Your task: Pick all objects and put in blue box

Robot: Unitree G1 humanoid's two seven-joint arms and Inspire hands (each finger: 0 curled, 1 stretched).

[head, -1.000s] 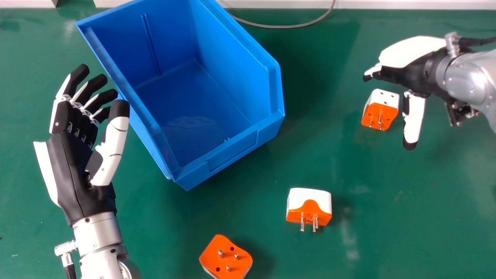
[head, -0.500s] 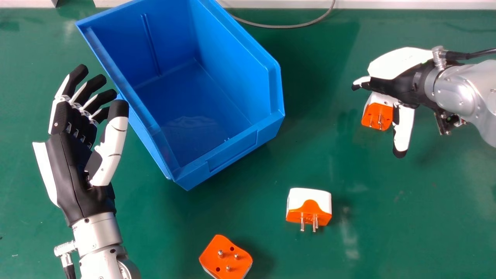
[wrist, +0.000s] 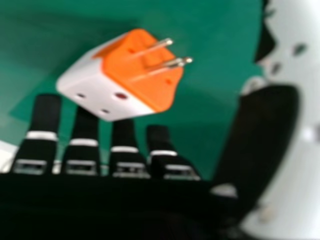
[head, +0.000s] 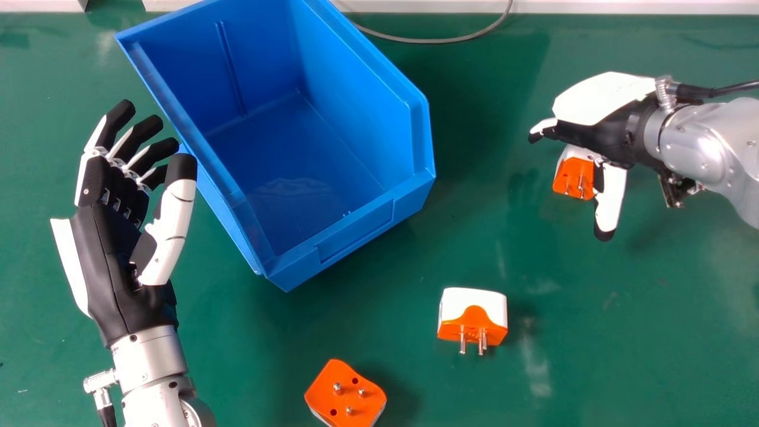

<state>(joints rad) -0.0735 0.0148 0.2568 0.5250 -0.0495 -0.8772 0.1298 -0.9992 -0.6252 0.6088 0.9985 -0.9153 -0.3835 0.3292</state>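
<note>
In the head view my right hand is over the far right adapter, white and orange with metal pins, partly covering it. The right hand view has that adapter beyond the fingertips of my right hand, which is open with its thumb apart. Another adapter lies at centre right, pins facing the near edge. An orange-faced adapter rests pins up at the bottom edge. The blue box stands at upper centre left. Left of it, my left hand is open and holds nothing.
A grey cable curves over the green table at its far side, by a pale strip. The blue box's raised walls stand between my two hands.
My right hand has moved leftward and toward the near side, now covering part of the far right adapter. The adapters and box stay where they were, and my left hand is practically still.
</note>
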